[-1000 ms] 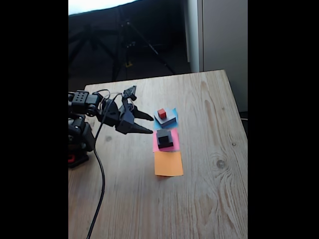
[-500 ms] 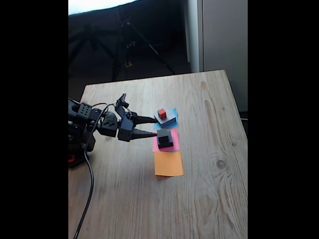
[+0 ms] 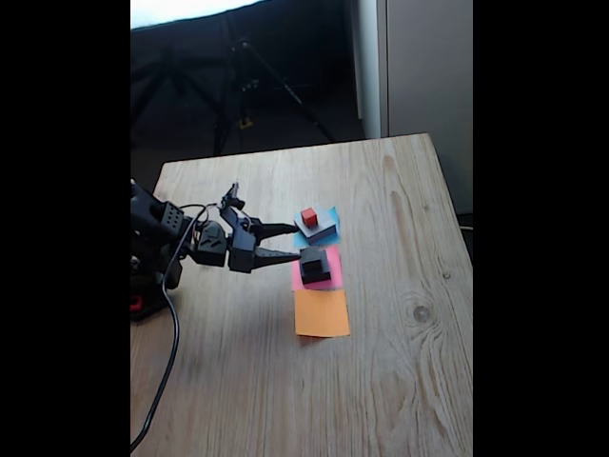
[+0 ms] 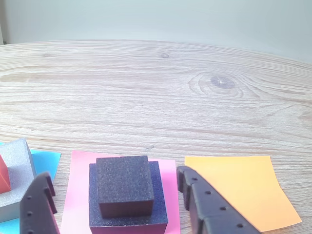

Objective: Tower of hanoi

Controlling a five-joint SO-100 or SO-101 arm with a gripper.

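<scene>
In the wrist view a small black cube (image 4: pixel 125 185) sits on a medium black block (image 4: pixel 158 209), which rests on a pink paper square (image 4: pixel 80 185). To their left a grey block (image 4: pixel 17 168) lies on blue paper and carries a tiny red cube (image 4: pixel 3 176). My gripper (image 4: pixel 114 187) is open, its fingers flanking the black stack just short of it. In the fixed view the gripper (image 3: pixel 293 243) reaches from the left toward the black stack (image 3: pixel 315 266), with the red cube (image 3: pixel 308 216) on the grey block (image 3: pixel 319 227) just behind.
An orange paper square (image 3: pixel 321 312) lies bare on the wooden table (image 3: pixel 400 362) in front of the pink one, also seen at the right of the wrist view as the orange paper (image 4: pixel 241 187). The arm's base and cable occupy the table's left edge (image 3: pixel 152 286).
The arm has lowered and stretched toward the blocks; the open fingers have come down near table height and closer to the black stack. The blocks have not moved.
</scene>
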